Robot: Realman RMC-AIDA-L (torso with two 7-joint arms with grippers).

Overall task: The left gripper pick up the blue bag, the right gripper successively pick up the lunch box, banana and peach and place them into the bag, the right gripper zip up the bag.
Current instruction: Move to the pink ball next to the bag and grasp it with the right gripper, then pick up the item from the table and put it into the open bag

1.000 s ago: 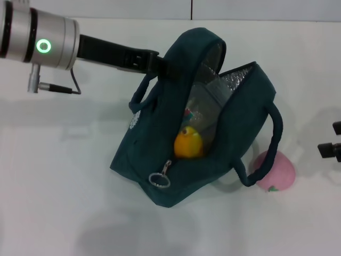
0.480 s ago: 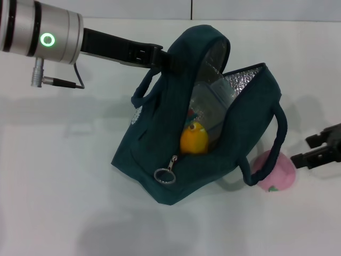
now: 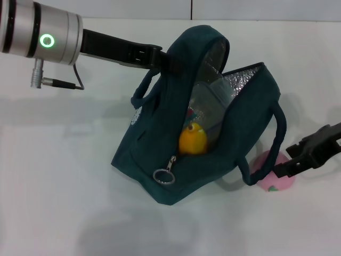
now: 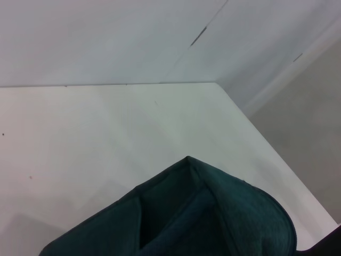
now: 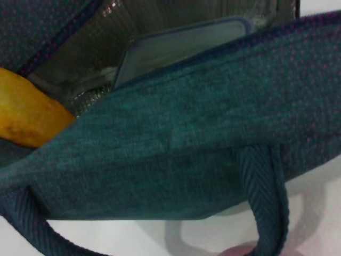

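Left gripper (image 3: 160,58), closed on the top edge of the blue bag (image 3: 160,160), holds it open on the table (image 3: 64,186), with banana (image 3: 193,140) and lunch box (image 3: 209,101) inside. Right gripper (image 3: 298,160), jaws wide open, sits just over the peach (image 3: 269,180) beside the bag's right handle (image 3: 277,138). Right wrist view shows lunch box lid (image 5: 181,45) against the foil lining (image 5: 106,32); left wrist view shows only bag fabric and table.
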